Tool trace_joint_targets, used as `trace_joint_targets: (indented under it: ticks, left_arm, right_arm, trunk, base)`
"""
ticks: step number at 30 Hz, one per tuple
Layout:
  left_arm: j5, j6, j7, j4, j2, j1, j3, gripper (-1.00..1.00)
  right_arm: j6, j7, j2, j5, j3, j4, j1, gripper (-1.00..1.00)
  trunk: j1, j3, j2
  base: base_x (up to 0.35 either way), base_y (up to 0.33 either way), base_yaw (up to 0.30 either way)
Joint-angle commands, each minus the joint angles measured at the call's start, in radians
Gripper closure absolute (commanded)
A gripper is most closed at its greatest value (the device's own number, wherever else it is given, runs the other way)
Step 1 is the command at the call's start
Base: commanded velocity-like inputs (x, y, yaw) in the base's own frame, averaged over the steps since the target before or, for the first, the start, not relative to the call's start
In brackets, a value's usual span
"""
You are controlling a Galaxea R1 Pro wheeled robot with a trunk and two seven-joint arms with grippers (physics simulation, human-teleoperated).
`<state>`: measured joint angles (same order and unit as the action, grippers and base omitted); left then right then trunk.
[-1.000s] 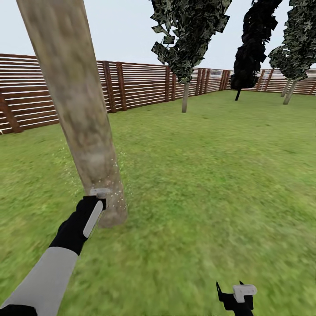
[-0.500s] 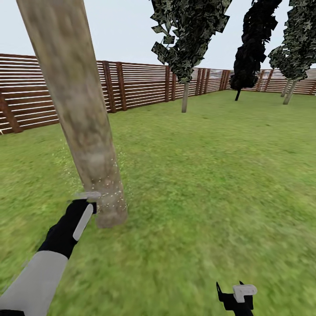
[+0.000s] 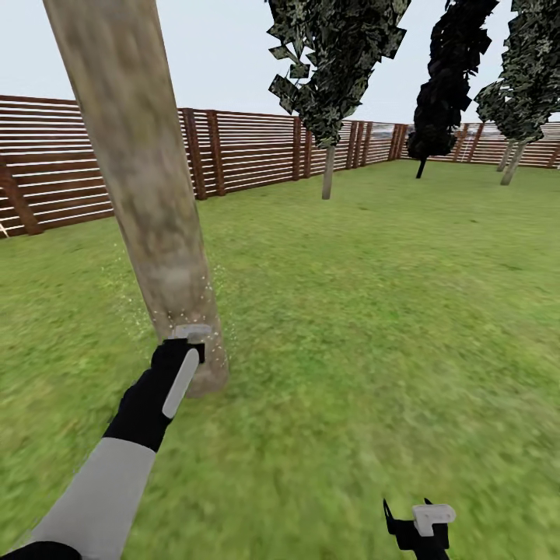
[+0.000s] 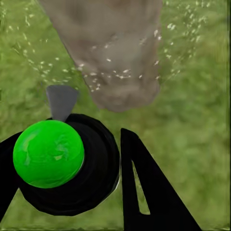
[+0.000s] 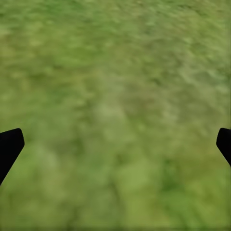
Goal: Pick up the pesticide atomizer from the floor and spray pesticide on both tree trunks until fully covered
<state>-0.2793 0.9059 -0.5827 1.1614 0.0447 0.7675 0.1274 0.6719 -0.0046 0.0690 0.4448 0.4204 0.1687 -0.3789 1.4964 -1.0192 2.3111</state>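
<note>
While the left gripper [image 3: 189,336] was clamped on the pesticide atomizer [image 4: 67,166], its nozzle sat right at the base of the near tree trunk [image 3: 148,194], just ahead of the fingertips. Wrist view showed the bottle's black body with a green round cap wedged between the black fingers [image 4: 149,192], the trunk foot just beyond. White specks of pesticide [image 4: 110,74] hung around the lower trunk, ahead of and to both sides of the gripper, a few drifting over the grass [image 3: 350,350]. Right gripper [image 3: 424,525] hung low and idle, well apart from the trunk, jaws spread wide with nothing between them, only blurry lawn under it. Progress, as a judgement: pickup done, spraying of the first tree underway, specks clustered only on the bottom stretch of the trunk, upper part looked bare so coverage likely not finished. Other trees [image 3: 330,93] stood far past the gripper near the brown slat fence [image 3: 249,148], no specks visible on them, so a second trunk was probably still to do, needing a drive over.
</note>
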Motion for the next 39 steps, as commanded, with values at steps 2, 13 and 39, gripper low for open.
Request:
trace_joint_targets:
  ticks: [2, 13, 39]
  left_arm:
    - [0.004, 0.059, -0.056, 0.070, 0.030, 0.014, 0.000, 1.00]
    - [0.004, 0.096, -0.072, 0.156, 0.059, 0.046, -0.028, 1.00]
    - [-0.007, -0.060, 0.121, 0.032, -0.193, -0.188, -0.113, 1.00]
  right_arm:
    - [0.000, 0.000, 0.000, 0.000, 0.000, 0.000, 0.000, -1.00]
    - [0.000, 0.000, 0.000, 0.000, 0.000, 0.000, 0.000, -1.00]
    - [-0.002, 0.000, 0.000, 0.000, 0.000, 0.000, 0.000, -1.00]
  trunk:
    - [0.000, 0.000, 0.000]
    - [0.000, 0.000, 0.000]
    - [0.000, 0.000, 0.000]
  base:
    - [0.000, 0.000, 0.000]
    - [0.000, 0.000, 0.000]
    - [0.000, 0.000, 0.000]
